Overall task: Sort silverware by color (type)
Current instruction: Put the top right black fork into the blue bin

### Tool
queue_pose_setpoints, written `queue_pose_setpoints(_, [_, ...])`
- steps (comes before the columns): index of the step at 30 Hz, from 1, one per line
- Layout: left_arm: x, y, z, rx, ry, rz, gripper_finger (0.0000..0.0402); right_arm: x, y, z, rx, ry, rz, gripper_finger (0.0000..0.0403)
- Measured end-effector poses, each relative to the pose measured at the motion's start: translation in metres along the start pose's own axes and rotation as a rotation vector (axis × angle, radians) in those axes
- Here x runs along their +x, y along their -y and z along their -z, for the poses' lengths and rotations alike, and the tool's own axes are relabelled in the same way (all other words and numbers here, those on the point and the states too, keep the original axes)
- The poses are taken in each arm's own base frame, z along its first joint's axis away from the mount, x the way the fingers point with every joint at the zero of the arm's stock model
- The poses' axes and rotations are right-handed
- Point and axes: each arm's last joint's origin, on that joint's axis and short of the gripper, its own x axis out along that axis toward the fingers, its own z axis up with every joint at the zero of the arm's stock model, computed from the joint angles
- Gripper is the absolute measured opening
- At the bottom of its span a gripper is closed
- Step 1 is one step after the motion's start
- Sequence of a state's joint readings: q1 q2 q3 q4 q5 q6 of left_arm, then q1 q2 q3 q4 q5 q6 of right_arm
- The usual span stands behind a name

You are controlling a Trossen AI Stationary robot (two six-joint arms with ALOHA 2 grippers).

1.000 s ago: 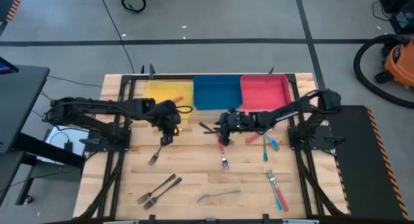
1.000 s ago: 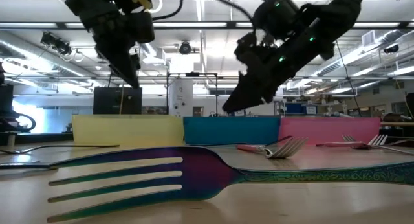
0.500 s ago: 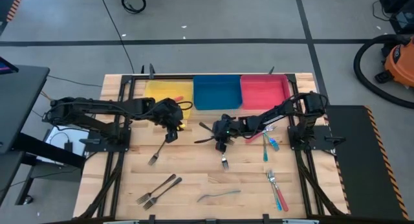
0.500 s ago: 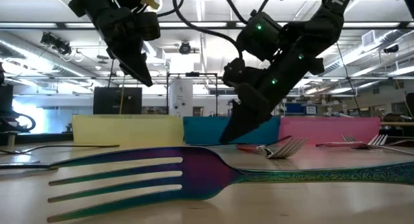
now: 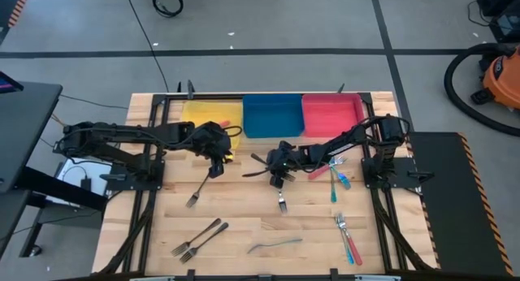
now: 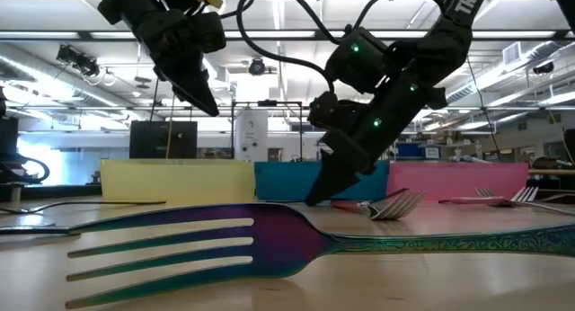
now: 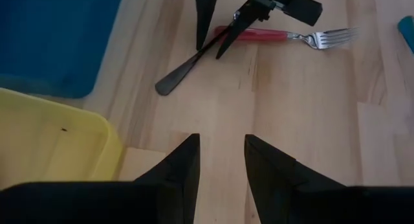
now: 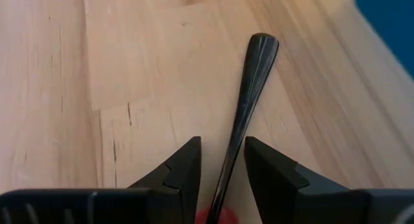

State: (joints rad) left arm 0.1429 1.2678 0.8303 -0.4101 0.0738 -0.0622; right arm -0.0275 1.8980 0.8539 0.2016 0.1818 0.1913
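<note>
The right claw (image 5: 277,180) is down at the counter (image 5: 244,224) just in front of the blue bin (image 5: 272,117), its two fingers a little apart and straddling the handle of a dark grey utensil (image 8: 246,107). The right wrist view shows the slim handle running between the fingers, but I cannot tell whether they are pressing on it yet; it looks like a grasp being set, with the utensil lying flat on the wood. A red-handled fork (image 7: 284,35) lies right beside that claw.

The left claw (image 5: 215,169) hangs above the counter by the front corner of the yellow bin (image 5: 213,118), fingers parted and holding nothing.

By my reading the sorting is at an early stage. Most of the silverware is spread out over the counter: a grey fork (image 5: 195,195) below the left claw, a pair of grey forks (image 5: 195,239) near the front edge, an iridescent fork (image 6: 269,244) at the front centre, and red- and blue-handled pieces (image 5: 341,208) on the right side.

As for the bins, the yellow one holds a small item I cannot identify. The blue bin and the red bin (image 5: 331,116) look bare inside from above.
</note>
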Motion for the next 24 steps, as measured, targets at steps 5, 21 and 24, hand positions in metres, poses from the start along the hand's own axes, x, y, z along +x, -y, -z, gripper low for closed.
queue_pose_setpoints(5, [0.000,0.000,0.000,-0.001,0.000,-0.001,0.0121,0.000,0.000,0.000,0.001,0.000,0.000,0.0099])
queue_pose_setpoints(21, [0.000,0.000,0.001,-0.005,-0.008,-0.003,0.0121,-0.012,0.007,-0.007,0.044,0.001,-0.034,0.0014])
queue_pose_setpoints(24, [0.000,0.000,0.001,-0.009,-0.011,-0.003,0.0121,-0.030,0.014,-0.020,0.033,0.055,-0.038,0.0014])
